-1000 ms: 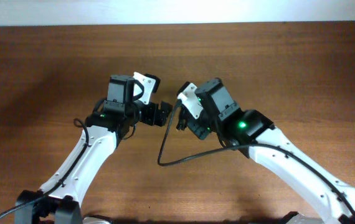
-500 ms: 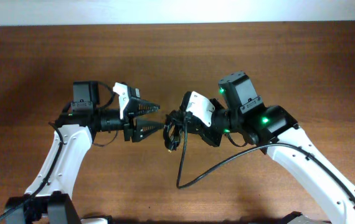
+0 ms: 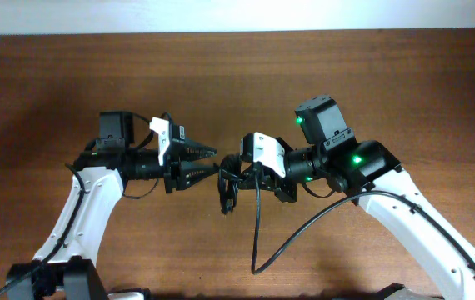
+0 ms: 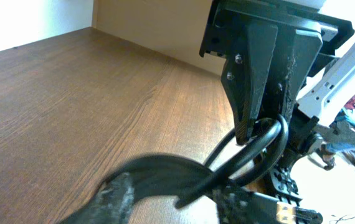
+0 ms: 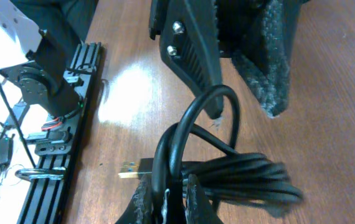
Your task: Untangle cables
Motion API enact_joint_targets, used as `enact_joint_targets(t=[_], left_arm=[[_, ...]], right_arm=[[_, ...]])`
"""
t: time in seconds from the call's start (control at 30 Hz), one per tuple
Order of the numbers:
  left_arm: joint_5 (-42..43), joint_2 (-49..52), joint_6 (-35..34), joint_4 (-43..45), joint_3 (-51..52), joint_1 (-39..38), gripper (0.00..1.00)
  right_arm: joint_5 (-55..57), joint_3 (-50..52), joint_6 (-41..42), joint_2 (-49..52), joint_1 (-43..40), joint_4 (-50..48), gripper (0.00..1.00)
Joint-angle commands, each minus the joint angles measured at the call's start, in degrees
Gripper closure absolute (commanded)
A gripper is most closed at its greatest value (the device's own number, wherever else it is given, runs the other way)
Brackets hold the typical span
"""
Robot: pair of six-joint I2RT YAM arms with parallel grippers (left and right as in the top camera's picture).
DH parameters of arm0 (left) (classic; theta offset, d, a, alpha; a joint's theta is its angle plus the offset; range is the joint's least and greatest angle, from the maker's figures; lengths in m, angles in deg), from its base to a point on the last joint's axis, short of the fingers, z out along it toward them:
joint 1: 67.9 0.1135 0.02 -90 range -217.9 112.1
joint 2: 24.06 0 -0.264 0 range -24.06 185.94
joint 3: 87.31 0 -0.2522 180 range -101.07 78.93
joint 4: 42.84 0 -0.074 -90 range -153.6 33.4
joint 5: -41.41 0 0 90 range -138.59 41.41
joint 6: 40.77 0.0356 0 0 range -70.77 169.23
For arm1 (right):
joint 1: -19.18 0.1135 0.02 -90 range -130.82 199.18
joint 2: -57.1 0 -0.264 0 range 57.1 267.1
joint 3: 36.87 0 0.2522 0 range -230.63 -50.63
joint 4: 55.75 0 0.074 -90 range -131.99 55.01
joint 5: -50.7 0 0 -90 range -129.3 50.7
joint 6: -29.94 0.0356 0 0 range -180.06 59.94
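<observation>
We see the right claw (image 3: 231, 173) clamped on the cables (image 3: 227, 190), a short black bundle over the counter (image 3: 237, 75) between the two arms. The left claw (image 3: 216, 161) stands spread, its tips just beside the bundle. From overhead the bundle runs far-to-near; the right arm's own cable trails toward the near edge, then curves right. A gold plug (image 5: 134, 168) points to the near side. We find the left wrist view's nearest loops blurred.
</observation>
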Motion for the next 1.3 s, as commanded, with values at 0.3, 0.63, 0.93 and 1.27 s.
enact_joint_targets(t=[0.3, 0.63, 0.93, 1.27], left_arm=[[2.2, -0.5, 0.4, -0.2, -0.1, -3.1, 0.79], [2.0, -0.5, 0.5, 2.2, -0.1, -3.6, 1.0], [0.0, -0.5, 0.5, 2.5, -0.1, -3.6, 1.0], [-6.9, -0.5, -6.4, 8.0, -0.1, -3.6, 1.0]], right_arm=[[-5.7, -0.2, -1.2, -1.4, -0.2, -0.8, 0.96], [-5.7, -0.2, -1.2, -1.4, -0.2, -0.9, 0.96], [-4.2, -0.2, -1.1, -1.4, -0.2, -1.1, 0.01], [12.6, -0.2, 16.5, -1.4, -0.2, -6.4, 0.01]])
